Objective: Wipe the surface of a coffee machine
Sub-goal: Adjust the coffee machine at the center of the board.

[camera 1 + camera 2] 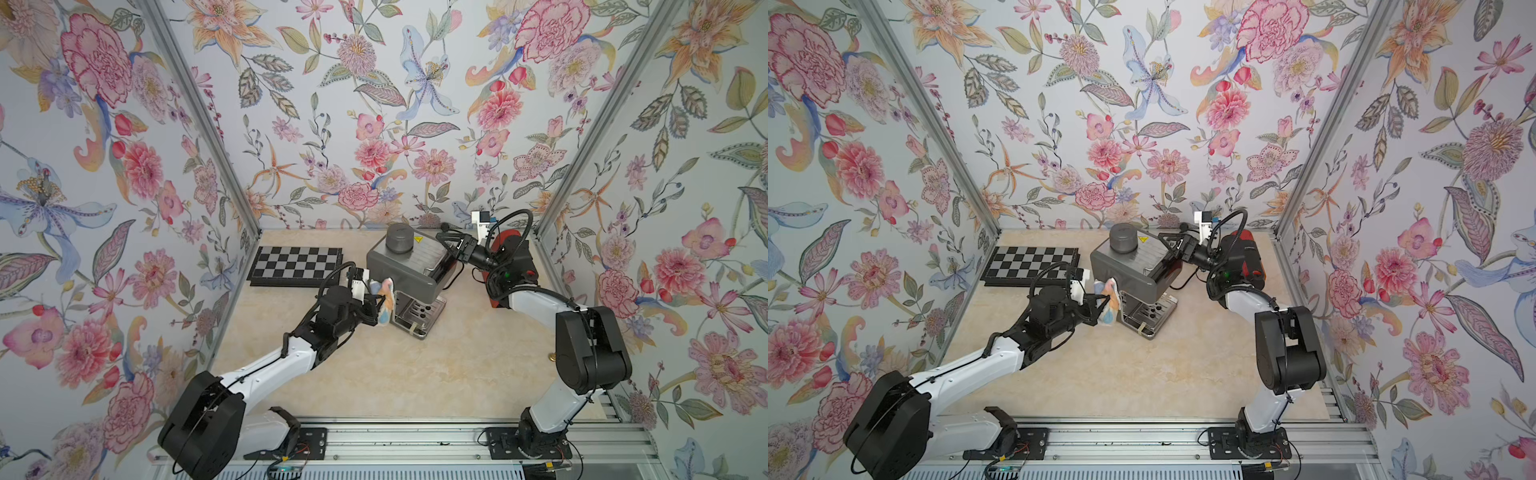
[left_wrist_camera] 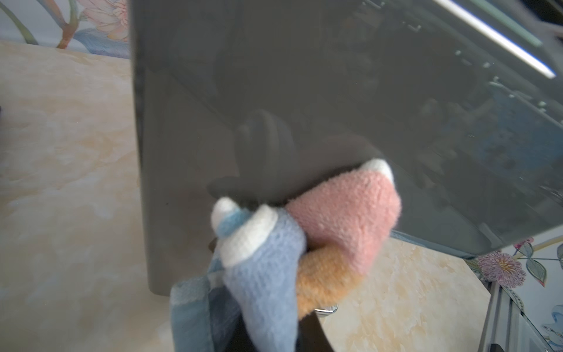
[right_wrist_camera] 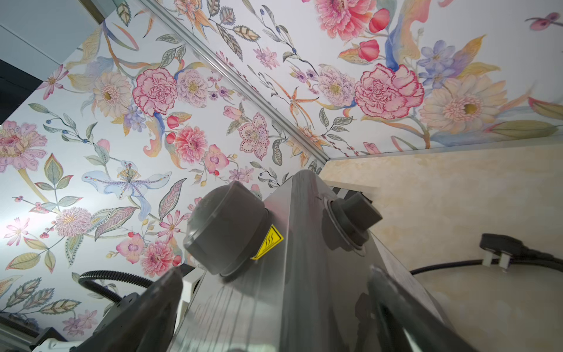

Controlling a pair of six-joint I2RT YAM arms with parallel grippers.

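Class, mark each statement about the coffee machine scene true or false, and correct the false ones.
1. The left tool grips a pastel cloth. True.
2. The cloth presses on the round cap on top of the coffee machine. False: it is against a side wall of the machine.
3. A chessboard lies flat beside the machine. True.
4. The right tool holds a second cloth. False: it holds no cloth; its fingers stand either side of the machine's upper edge.

One coffee machine (image 1: 409,262) stands here. Left of it lies one chessboard (image 1: 296,265), touching its left side is one cloth (image 1: 384,301), and right of it is one red object (image 1: 1246,237). Two robot arms (image 1: 266,370) (image 1: 582,345) flank it.
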